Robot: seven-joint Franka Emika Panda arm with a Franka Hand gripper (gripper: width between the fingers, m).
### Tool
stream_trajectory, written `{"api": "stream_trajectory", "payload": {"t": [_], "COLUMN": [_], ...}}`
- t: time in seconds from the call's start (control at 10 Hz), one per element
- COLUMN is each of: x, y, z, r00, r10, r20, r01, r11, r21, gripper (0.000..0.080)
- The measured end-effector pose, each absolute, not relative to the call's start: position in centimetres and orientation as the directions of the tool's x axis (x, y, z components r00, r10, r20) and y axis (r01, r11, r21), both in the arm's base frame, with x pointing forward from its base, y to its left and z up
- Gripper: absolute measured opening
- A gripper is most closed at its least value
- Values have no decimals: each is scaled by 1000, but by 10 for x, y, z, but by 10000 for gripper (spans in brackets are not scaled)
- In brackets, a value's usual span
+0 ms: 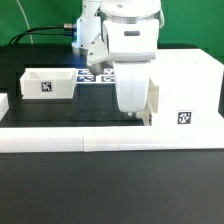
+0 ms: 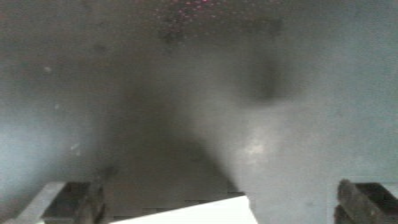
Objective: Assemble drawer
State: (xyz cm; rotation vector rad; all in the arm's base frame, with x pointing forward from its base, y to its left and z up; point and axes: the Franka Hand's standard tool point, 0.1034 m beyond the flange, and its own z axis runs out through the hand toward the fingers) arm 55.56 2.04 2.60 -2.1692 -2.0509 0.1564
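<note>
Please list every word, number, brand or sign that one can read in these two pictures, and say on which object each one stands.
No words, numbers or brand names can be read in either view.
Tray: one black-and-white square tag, a pattern only, no letters.
Shell: one square tag of the same kind, no letters.
Marker board: several tags, partly hidden by the arm, too small to make out.
Wrist view: blurred, no marks visible.

You have the shell [image 1: 181,88] just beside the gripper, on the exterior view's right of it: a tall white hollow block standing upright on the dark table, one black-and-white tag on the face toward you. One tray [image 1: 48,83] lies well apart from the tool, toward the exterior view's left: a small white open-top box, flat on the table, tag on its front wall. In the wrist view you see a white corner [image 2: 192,209] between the fingers; which part it belongs to is unclear.
</note>
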Motion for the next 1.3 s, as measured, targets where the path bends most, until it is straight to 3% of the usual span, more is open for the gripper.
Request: {"api": "stream_trajectory", "payload": {"t": [0.3, 0.8, 1.0, 1.3], "x": [554, 521, 514, 511], "y": [-3, -43, -62, -64], "z": [24, 49, 67, 66], "r00": [41, 102, 127, 131], "r10": [999, 994, 992, 991], "r20": [36, 28, 16, 16], "r01": [985, 991, 989, 988], "r11": [-34, -99, -125, -130], "r21": [-172, -89, -79, -83], "gripper": [649, 649, 649, 649]}}
